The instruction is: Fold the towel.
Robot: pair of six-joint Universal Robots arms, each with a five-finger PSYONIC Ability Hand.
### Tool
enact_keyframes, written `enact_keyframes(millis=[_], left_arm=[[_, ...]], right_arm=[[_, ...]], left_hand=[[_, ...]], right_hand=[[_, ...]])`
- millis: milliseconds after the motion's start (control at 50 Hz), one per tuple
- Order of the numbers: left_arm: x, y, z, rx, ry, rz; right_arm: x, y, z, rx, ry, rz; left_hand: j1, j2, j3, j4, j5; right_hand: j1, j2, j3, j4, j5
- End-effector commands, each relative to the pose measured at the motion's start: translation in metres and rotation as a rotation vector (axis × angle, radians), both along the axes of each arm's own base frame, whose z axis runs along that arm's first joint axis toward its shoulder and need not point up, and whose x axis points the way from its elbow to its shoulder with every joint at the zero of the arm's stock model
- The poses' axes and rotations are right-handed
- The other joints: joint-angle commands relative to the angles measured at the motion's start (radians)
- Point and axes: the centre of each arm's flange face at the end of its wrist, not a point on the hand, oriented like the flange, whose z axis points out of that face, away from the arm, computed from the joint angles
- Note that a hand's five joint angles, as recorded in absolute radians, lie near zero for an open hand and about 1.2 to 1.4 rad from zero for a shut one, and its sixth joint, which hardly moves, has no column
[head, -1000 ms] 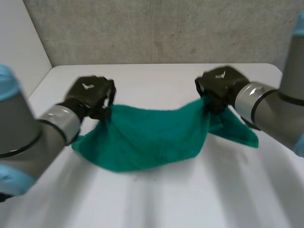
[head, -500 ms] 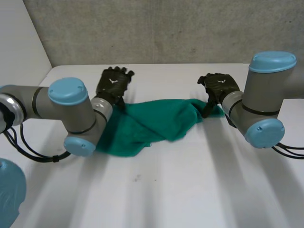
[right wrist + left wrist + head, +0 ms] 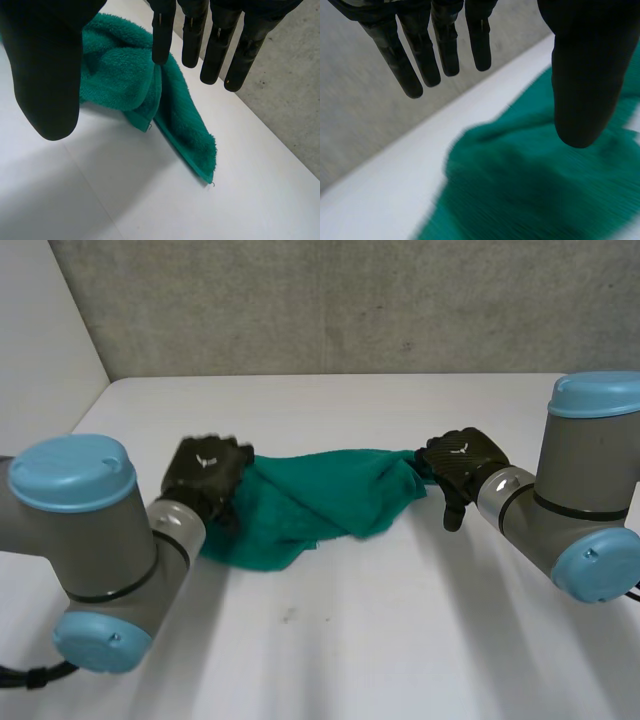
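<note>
A green towel (image 3: 310,495) lies crumpled and loosely doubled over on the white table (image 3: 350,640). My left hand (image 3: 205,472) hovers at the towel's left end, partly over it. In the left wrist view that hand (image 3: 580,75) is open, fingers straight, with the towel (image 3: 520,190) below it and nothing pinched. My right hand (image 3: 460,465) sits at the towel's right end. Its wrist view shows the hand (image 3: 45,75) open above the towel (image 3: 120,75), whose free corner (image 3: 207,172) lies flat on the table beyond the fingertips.
A grey wall (image 3: 350,300) rises behind the table's far edge (image 3: 350,375). The table's left edge (image 3: 85,415) runs close to my left arm. Bare white tabletop stretches in front of the towel.
Both hands have opened and let go of the towel, which dropped into a crumpled heap. Both hands have since drawn back a little toward the near side.
</note>
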Motion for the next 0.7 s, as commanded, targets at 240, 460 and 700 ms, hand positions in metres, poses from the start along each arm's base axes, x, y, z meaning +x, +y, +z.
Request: enact_keyframes(millis=[240, 460, 700], left_arm=[[-0.013, -0.021, -0.049, 0.191, 0.043, 0.041], [-0.013, -0.042, -0.062, 0.187, 0.036, 0.060], [-0.009, -0.039, -0.064, 0.170, -0.043, 0.056]], right_arm=[[0.002, 0.000, -0.013, 0.035, 0.006, -0.007], [-0.003, -0.001, -0.018, 0.054, 0.007, -0.025], [-0.006, 0.003, -0.024, 0.077, 0.015, -0.026]], left_hand=[[0.267, 0.263, 0.266, 0.262, 0.259], [0.691, 0.686, 0.689, 0.685, 0.683], [0.188, 0.184, 0.187, 0.183, 0.180]], right_hand=[[0.144, 0.097, 0.084, 0.080, 0.095], [0.153, 0.106, 0.093, 0.089, 0.103], [0.176, 0.130, 0.116, 0.113, 0.127]])
